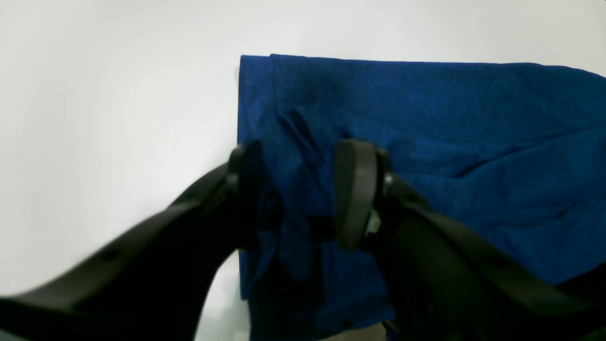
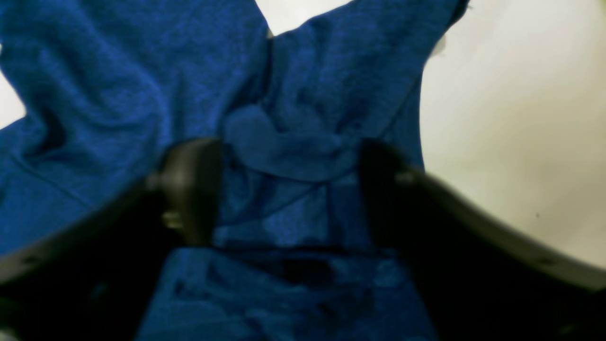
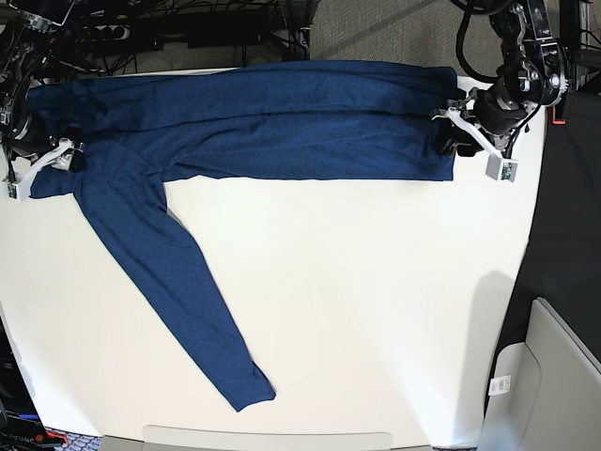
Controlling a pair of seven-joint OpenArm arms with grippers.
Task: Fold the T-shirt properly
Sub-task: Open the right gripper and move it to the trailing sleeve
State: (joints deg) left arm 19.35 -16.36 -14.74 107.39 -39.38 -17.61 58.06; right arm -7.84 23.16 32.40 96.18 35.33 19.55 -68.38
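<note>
The dark blue T-shirt (image 3: 282, 122) lies in a long band across the far side of the white table, with one long sleeve (image 3: 178, 282) slanting down toward the front. My left gripper (image 3: 457, 139) stands at the band's right end. In the left wrist view its fingers are apart (image 1: 298, 189), straddling creased fabric (image 1: 450, 142) at the shirt's edge. My right gripper (image 3: 70, 162) is at the band's left end. In the right wrist view it is open wide (image 2: 289, 189), with a loose bunch of fabric (image 2: 118, 94) between its blurred fingers.
The white table (image 3: 376, 310) spreads in front of the shirt. Cables and dark gear lie beyond its far edge. A grey bin (image 3: 554, 376) stands off the table's right side at the front, beside a dark floor strip.
</note>
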